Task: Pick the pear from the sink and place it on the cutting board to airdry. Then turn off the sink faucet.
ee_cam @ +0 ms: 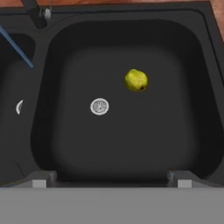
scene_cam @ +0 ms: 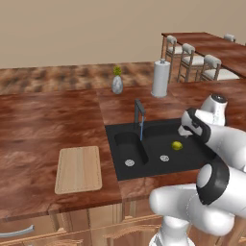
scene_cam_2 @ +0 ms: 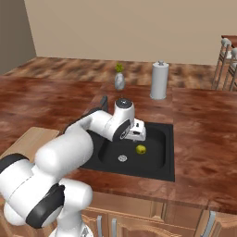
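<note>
Hand view: looking straight down into the wide basin of the sink, pear sits up and a bit right of the claw, well apart from it, nothing between the tips.
Claw: fingers spread wide, holding nothing, hovering over the near edge of the basin.
Drain: 1 silver drain just left of the pear, closer to the claw.
Sink faucet: sink faucet far side of the claw and off to its left, thin blue water stream running into the narrow basin.
Cutting board: cutting board way off to the claw's left on the counter, bare.
Pear in the base views: pear on the basin floor, just below the claw.
</note>
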### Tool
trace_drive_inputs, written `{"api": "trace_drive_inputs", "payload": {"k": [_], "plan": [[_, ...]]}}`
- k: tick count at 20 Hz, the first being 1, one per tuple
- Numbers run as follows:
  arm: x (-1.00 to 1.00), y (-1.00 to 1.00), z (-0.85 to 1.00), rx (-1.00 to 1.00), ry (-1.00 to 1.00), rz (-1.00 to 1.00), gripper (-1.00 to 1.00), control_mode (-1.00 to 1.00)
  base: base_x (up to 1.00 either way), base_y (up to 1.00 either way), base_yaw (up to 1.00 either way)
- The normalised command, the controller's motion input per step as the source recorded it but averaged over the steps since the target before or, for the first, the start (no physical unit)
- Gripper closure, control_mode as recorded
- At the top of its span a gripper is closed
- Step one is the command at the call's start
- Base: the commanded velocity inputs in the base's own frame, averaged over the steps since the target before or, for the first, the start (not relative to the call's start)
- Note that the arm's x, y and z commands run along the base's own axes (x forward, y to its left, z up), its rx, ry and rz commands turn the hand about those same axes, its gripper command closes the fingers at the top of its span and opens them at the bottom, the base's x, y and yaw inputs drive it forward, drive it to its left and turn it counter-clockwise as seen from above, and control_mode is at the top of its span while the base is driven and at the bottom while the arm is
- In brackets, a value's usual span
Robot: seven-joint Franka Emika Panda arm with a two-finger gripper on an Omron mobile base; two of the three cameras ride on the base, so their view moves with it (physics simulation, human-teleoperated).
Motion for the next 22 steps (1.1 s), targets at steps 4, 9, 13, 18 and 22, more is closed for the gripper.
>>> {"api": "trace_drive_inputs", "payload": {"k": [4,9,13,18,22], "plan": [[0.13,-0.09,-0.07,0.0,0.03,0.0,-1.0,-1.0,0.0,0.0,0.0],[0.16,-0.08,-0.1,0.0,0.05,0.0,-1.0,-1.0,0.0,0.0,0.0],[0.23,-0.03,-0.18,0.0,0.06,0.0,-1.0,-1.0,0.0,0.0,0.0],[0.24,-0.01,-0.23,0.0,0.04,0.0,-1.0,-1.0,0.0,0.0,0.0],[0.16,-0.01,-0.25,0.0,0.0,0.0,-1.0,-1.0,0.0,0.0,0.0]]}}
